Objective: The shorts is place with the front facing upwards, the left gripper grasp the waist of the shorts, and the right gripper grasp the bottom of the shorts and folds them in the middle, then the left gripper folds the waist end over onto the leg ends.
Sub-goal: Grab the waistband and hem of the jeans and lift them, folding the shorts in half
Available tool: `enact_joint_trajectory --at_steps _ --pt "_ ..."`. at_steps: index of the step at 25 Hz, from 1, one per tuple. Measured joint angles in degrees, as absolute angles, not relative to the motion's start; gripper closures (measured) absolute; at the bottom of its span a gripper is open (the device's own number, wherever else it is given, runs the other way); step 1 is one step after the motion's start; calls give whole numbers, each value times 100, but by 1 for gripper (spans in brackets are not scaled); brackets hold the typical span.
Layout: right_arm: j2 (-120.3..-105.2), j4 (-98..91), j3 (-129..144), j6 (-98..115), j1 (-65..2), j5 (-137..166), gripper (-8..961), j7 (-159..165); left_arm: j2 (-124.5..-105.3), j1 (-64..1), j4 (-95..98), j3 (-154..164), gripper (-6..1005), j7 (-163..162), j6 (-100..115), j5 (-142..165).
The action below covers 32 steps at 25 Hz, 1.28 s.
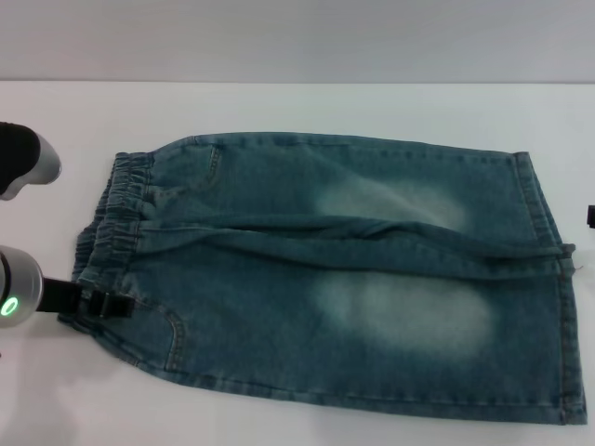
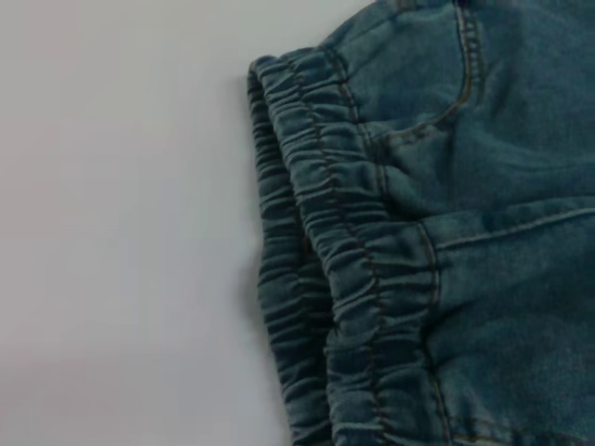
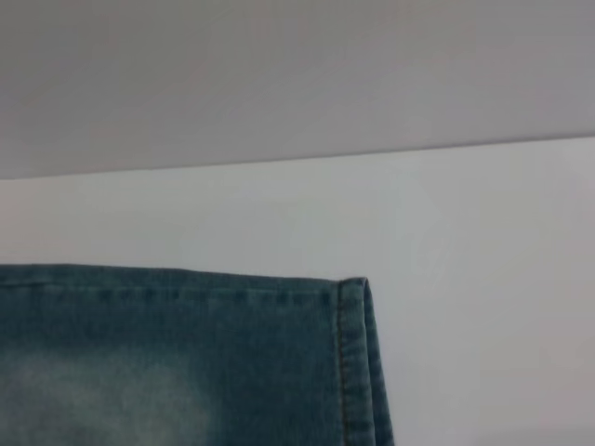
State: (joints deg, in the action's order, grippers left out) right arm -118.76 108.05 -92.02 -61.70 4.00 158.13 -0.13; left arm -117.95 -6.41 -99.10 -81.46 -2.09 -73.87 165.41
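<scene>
Shorts: the shorts (image 1: 335,269) lie flat and spread out in the middle of the white worktop (image 1: 307,107), front side up, with two pale faded patches on the thighs.
Waist: the waist of the shorts (image 1: 116,218) is the puckered elastic band at the 9 o'clock end of the garment; the left wrist view shows it (image 2: 344,260) in two gathered layers lying on the worktop.
Leg ends: the bottom of the shorts (image 1: 548,279) is at the 3 o'clock end, with flat straight hems; a hem corner (image 3: 353,307) shows in the right wrist view, lying flat.
Left gripper: the left gripper (image 1: 104,305) is at about 8 o'clock, low on the near corner of the waistband, touching the cloth; whether its fingers are spread or pinching, I cannot tell.
Right gripper: only a small dark piece shows at the 3 o'clock edge of the head view, just beside the hems; its state I cannot tell.
Around: nothing lies on top of the shorts.
</scene>
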Motion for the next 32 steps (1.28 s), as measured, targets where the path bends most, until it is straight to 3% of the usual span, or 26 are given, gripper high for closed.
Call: enact_joint_trajectory --at_steps 6,11,27,30,32 --pt "-11873 10886 -9240 -6197 399 15810 288 -10 -11786 -862 -9784 -8307 213 -159 -7614 16542" --pt "-11873 10920 -9264 -6249 406 15805 294 -8 -11794 -998 -9559 -8311 403 -148 -7658 16538" --pt "-11883 11091 -9205 -7026 427 15809 312 -82 -11786 -962 -9850 -8335 740 -171 -7752 16541" --pt "-11883 11107 -9158 -7074 422 15806 316 -57 -11786 -961 -9857 -8337 944 -182 -7752 16540" --pt "-11883 11125 -9103 -7083 427 15806 318 -49 -11786 -960 -9858 -8339 950 -183 -7752 16540"
